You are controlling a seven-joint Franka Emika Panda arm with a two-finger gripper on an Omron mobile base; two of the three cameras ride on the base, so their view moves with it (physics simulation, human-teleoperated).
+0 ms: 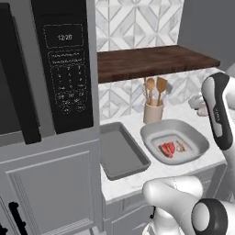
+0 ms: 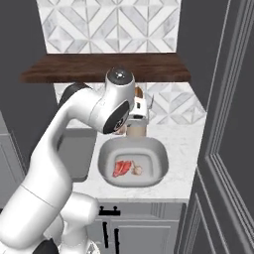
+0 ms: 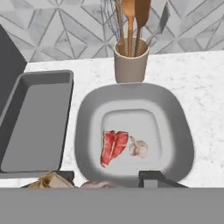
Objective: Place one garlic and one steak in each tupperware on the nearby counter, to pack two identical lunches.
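The microwave (image 1: 64, 69) clock reads 12:20; the round-cornered grey dish (image 3: 175, 113) on the white stone counter (image 3: 205, 78) holds a red streaky steak (image 3: 113, 146) beside a pale garlic (image 3: 139, 148); the flat tray (image 3: 35, 118) lies next to it; the gripper (image 3: 109, 183) is mostly cut off, with something beige and pinkish between its jaws; I cannot tell what.

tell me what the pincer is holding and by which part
Cannot be told. A small pale lump sits between the pincer's fingertips, cut off at the hand view's edge; what it is, and whether it is gripped, is unclear.
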